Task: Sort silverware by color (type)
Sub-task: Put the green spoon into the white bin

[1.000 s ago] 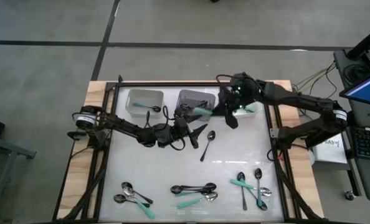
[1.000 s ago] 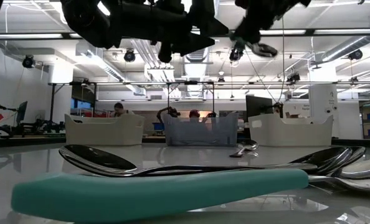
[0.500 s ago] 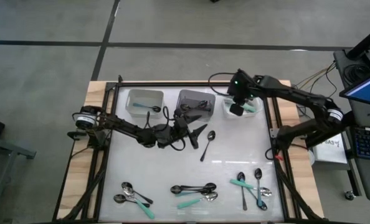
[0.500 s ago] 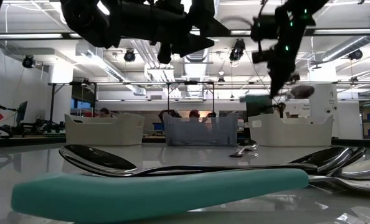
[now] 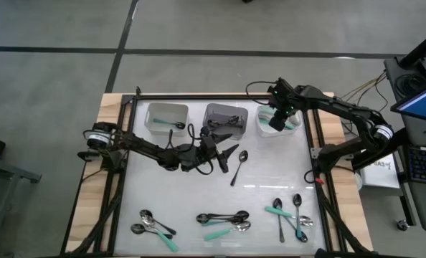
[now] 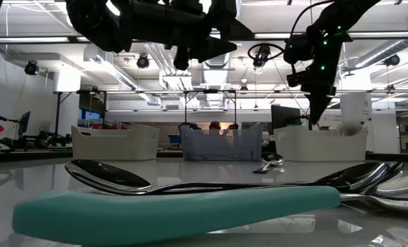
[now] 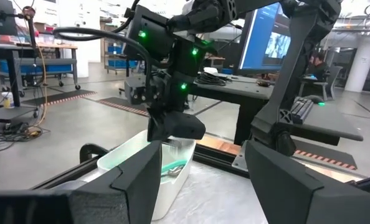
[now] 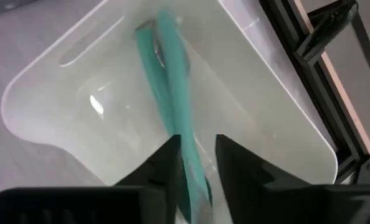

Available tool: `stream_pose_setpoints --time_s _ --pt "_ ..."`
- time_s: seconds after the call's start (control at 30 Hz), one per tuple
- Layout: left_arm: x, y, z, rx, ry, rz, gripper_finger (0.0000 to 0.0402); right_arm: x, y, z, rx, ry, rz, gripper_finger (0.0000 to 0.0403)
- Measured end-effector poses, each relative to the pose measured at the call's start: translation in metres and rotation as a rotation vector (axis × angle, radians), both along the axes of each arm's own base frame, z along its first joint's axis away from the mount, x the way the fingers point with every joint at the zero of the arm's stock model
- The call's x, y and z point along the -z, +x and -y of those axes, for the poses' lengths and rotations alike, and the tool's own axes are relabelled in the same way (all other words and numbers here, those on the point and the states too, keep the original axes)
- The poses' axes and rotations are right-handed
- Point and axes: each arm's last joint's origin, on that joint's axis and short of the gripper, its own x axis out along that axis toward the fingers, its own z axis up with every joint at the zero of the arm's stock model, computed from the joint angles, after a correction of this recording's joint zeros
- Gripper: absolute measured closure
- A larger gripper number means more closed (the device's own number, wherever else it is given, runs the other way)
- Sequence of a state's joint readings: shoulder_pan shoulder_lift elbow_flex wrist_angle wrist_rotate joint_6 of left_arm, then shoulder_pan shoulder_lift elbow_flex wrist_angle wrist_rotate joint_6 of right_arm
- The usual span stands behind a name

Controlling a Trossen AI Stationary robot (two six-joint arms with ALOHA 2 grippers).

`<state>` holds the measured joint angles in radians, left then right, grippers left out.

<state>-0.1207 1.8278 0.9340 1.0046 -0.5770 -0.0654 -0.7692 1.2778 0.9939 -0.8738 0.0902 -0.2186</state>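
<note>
Surveying the white table (image 5: 199, 193) from left to right: a small cluster of two black spoons with one silver-bowled, teal-handled spoon lies at the near left corner. Behind it, at the far edge, stands a white rectangular plastic bin (image 5: 166, 118) holding one teal-handled spoon (image 5: 171, 125). The left gripper (image 5: 226, 154) hovers above the table centre, its dark fingers (image 7: 135, 180) spread wide with nothing between them. Just behind it stands a grey rectangular plastic bin (image 5: 224, 117) containing dark spoons. A single glossy black spoon (image 5: 239, 166) lies on the table just beside the left gripper, apart from everything else. Near the front edge at centre rests a second group of black spoons with one teal-handled spoon (image 5: 224, 221).

The right gripper (image 5: 277, 120) is positioned over a second white rectangular plastic bin (image 5: 264, 129) at the far right. In the right wrist view, its fingers (image 8: 152, 169) stand slightly parted on either side of the teal handle of a silver-bowled spoon (image 8: 169, 93), which slopes down into that bin; whether the pads touch the handle cannot be told. Further teal handles show inside the same bin in the high view. At the near right corner lies a third group of mixed teal-handled and black spoons (image 5: 290, 213).
</note>
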Motion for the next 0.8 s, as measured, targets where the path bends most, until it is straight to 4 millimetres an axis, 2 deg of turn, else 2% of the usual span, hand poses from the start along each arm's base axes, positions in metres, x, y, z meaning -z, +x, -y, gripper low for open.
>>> stream_pose_setpoints --time_s 0.23,0.37,0.5,0.67,0.8 --pt "0.013 0.000 0.000 0.001 -0.026 -0.124 0.0188 -0.001 0.000 -0.001 0.086 0.032 0.042 0.0257" --pt "0.030 -0.004 0.000 0.010 -0.110 -0.296 0.0188 -0.006 0.003 -0.009 0.025 0.103 0.134 0.0254" --pt "0.041 -0.016 0.001 0.031 -0.265 -0.472 0.0188 -0.016 0.009 -0.026 -0.069 0.146 0.218 0.0262" --pt "0.037 -0.038 0.007 0.147 -0.417 -0.673 0.0189 -0.027 0.017 -0.051 -0.190 0.134 0.259 0.0268" --pt "0.028 -0.059 0.023 0.317 -0.508 -0.831 0.0193 -0.034 0.023 -0.072 -0.286 0.123 0.283 0.0268"
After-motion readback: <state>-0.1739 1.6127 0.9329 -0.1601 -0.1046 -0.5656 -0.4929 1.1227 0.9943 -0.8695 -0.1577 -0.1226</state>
